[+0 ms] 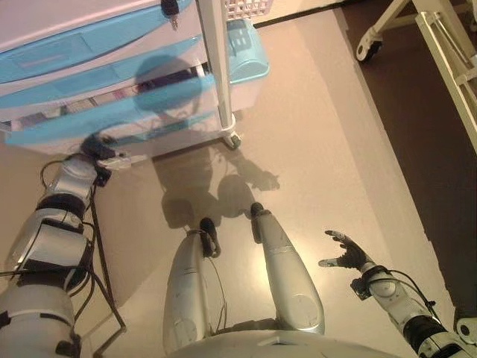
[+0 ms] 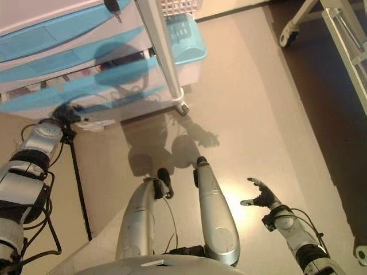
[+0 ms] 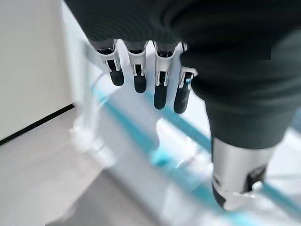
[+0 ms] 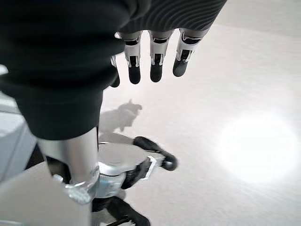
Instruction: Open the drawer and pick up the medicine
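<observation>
A plastic drawer cabinet [image 1: 112,82] with light blue drawer fronts stands at the upper left. Its lowest drawer [image 1: 112,115] juts out a little further than the ones above, and some contents show in the gap behind its front. I cannot make out any medicine. My left hand [image 1: 100,148] is at the lower front edge of that drawer. In the left wrist view its fingers [image 3: 136,75] are straight and hold nothing, with the blurred clear and blue drawer front [image 3: 141,141] just past them. My right hand [image 1: 344,250] hangs open and empty over the floor at the lower right.
A white post on a caster [image 1: 233,139] stands at the cabinet's right corner. A light blue bin [image 1: 247,51] sits behind it. A white frame on a wheel [image 1: 367,51] stands on the dark floor at the upper right. A key [image 1: 170,9] hangs in the top drawer.
</observation>
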